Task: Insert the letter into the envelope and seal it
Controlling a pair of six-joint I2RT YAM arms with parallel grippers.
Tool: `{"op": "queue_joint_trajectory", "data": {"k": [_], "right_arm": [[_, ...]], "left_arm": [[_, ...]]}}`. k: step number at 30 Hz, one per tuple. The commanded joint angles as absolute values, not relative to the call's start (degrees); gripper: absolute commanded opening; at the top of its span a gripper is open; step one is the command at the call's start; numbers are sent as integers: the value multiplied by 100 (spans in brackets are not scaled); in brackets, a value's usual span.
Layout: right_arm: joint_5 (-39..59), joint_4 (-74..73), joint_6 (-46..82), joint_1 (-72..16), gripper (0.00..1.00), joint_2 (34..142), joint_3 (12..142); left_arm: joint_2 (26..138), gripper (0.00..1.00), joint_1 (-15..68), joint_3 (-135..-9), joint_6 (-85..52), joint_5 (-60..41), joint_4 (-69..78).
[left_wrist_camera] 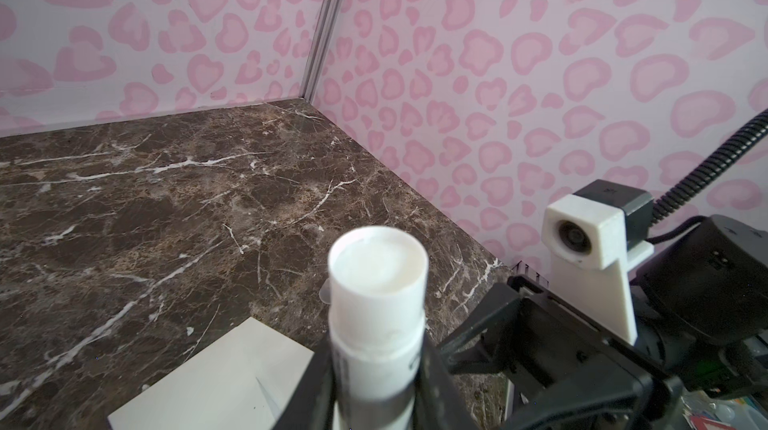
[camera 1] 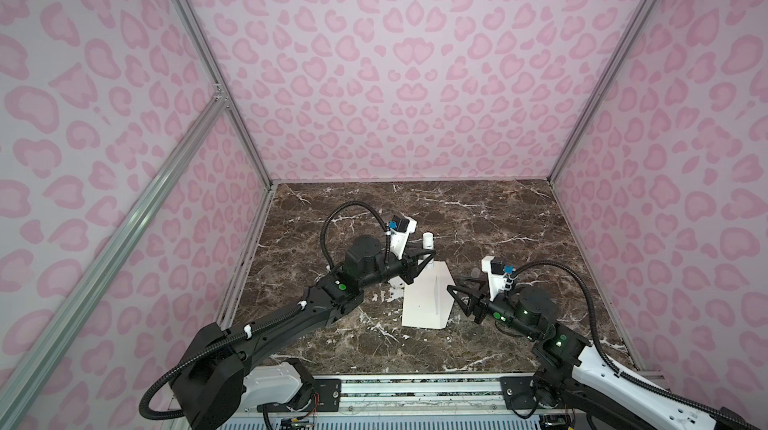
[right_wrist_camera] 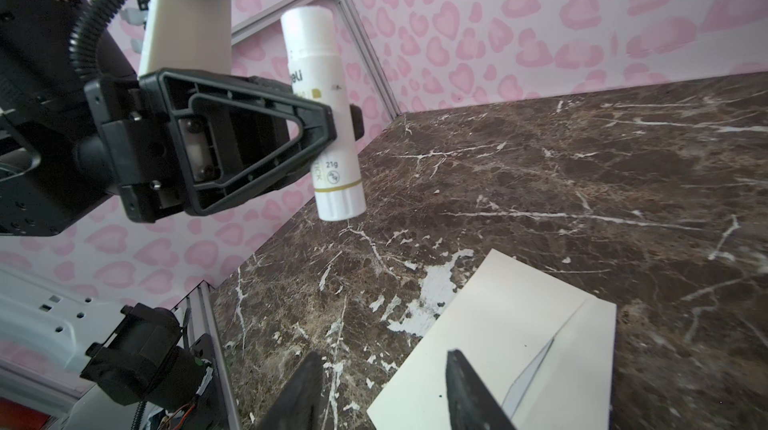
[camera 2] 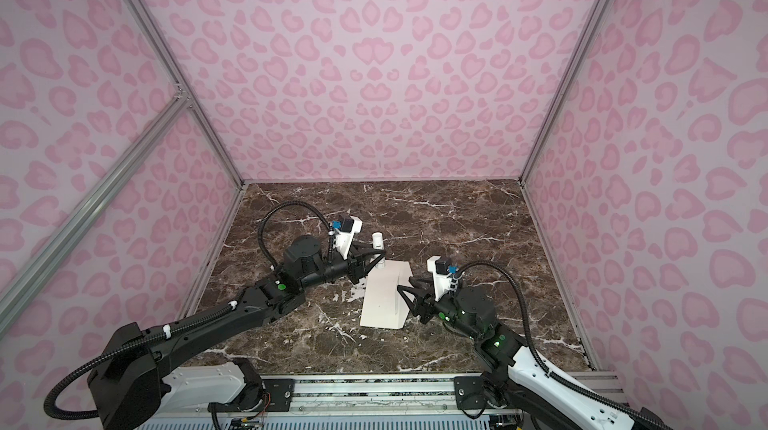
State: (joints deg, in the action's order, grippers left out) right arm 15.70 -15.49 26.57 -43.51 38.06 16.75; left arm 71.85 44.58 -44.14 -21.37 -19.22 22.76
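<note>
The left tool [right_wrist_camera: 345, 122] is closed partway around the middle of a white cylindrical plastic glue stick [right_wrist_camera: 320, 75] with a gold band. It holds the stick roughly upright in the air, above the far end of the envelope and clear of the dark brown marble-patterned tabletop [right_wrist_camera: 582, 179]. Gripped at mid-body, both ends stay free, which should suit dabbing glue downward. The right tool [right_wrist_camera: 380, 361] has its jaws well apart with nothing between them, poised well above the near long edge of the long cream-white paper envelope [right_wrist_camera: 478, 324]. From there it looks placed to reach for the glue stick. The envelope lies flat on the tabletop in both top views, its pointed flap open to the right of the body, with a thin grey sliver showing at the mouth. The letter, a small pale green-bordered card, is nowhere on the tabletop. I judge it to be already inside the envelope, though the sliver is too slight to confirm that. Gluing and pressing the flap seems to be what is left.
</note>
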Motion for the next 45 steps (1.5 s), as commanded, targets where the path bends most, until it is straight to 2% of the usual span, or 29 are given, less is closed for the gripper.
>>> {"op": "queue_joint_trajectory", "data": {"k": [1,14,20,26,31,34,40,45], "right_arm": [[1687,-2025,2549,-4502,51,4060,1855],[1826,-2675,2348,-4553,54,4945,2266],[2078,-2833,2296,-4553,51,5379,2524],[2125,-2926,2268,-4552,44,5562,2641],[2160,-2891,2262,-4548,29,5652,2729],[2137,-2892,2300,-4553,23,5660,2746],[1954,-2865,2386,-4562,18,5643,2768],[1317,-2524,2226,-4703,16,5634,2944]], "left_arm": [[7206,12,4447,-4434,-2206,-2148,2702],[7076,12,4430,-4217,-2481,-2644,2980],[6974,12,4429,-4215,-2522,-2796,2936],[6952,12,4430,-4158,-2558,-2805,2990],[6978,11,4430,-4123,-2584,-2806,3042],[6977,11,4425,-4129,-2575,-2793,3042],[7021,11,4438,-4108,-2585,-2640,2995],[6963,10,4528,-4030,-2662,-2030,2988]]}}
